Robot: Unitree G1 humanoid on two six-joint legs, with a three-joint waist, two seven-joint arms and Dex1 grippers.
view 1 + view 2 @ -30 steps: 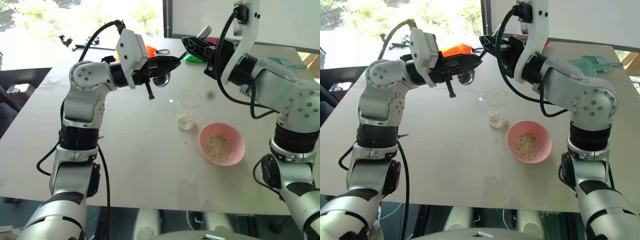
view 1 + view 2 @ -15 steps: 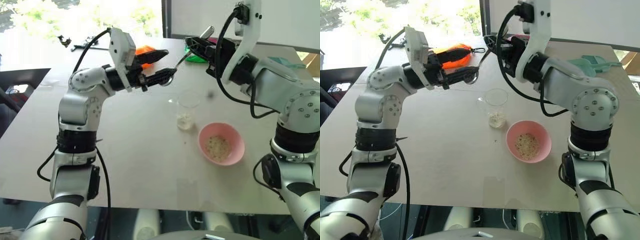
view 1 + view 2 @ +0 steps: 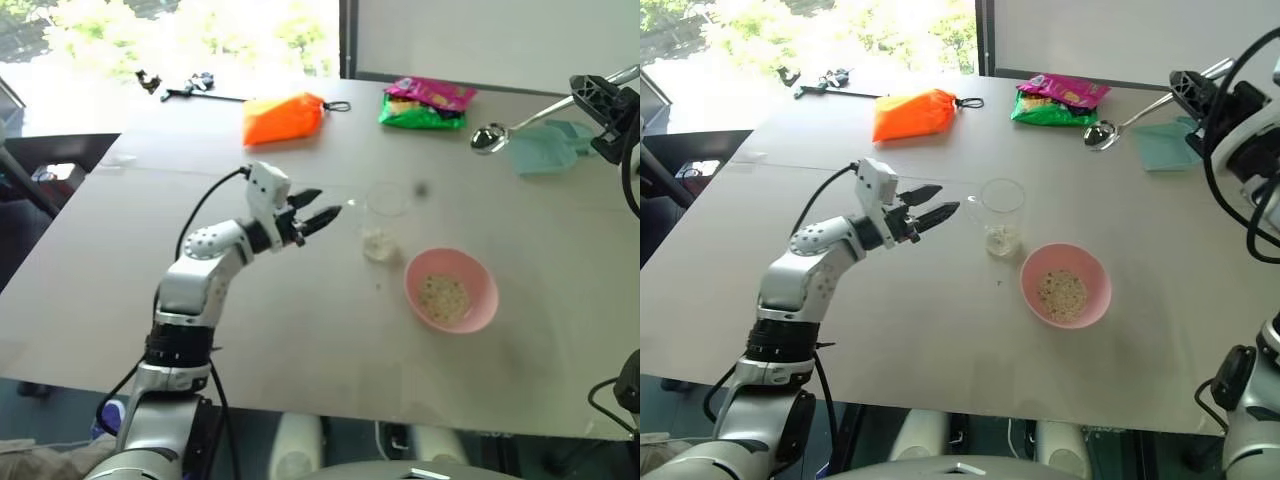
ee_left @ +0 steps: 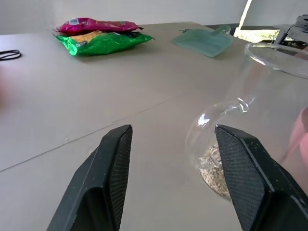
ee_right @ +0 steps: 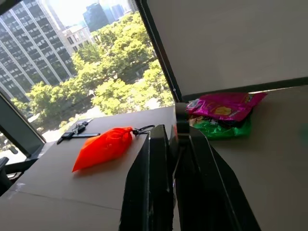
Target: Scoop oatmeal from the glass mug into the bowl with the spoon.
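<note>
From my head cameras, my left gripper [image 3: 940,209] is low over the table [image 3: 890,330] with its two fingers apart, holding nothing. It points at the glass mug [image 3: 1001,214], which stands just beside it. A little oatmeal [image 3: 1000,238] sits in the bottom of the mug. The pink bowl [image 3: 1064,285] is near the mug, on my right side, and it has some oats in it too. My right gripper [image 3: 1188,88] is up high and far to my right, squeezed tight on the handle of the spoon [image 3: 1135,115]. The round end of the spoon looks empty.

I think the job now is to hold the mug steady. I should slide my left fingers around the handle slowly, so I don't bump the glass and tip it.

From my left wrist, the mug's handle [image 4: 211,130] sits between my two fingers [image 4: 113,163], not touched.

From my right wrist, my fingers [image 5: 149,192] are pressed together on the thin spoon handle.

I count one mug, one bowl, one spoon, one orange pouch [image 3: 913,113], two snack bags [image 3: 1057,98] and one teal dustpan [image 3: 1162,145].
</note>
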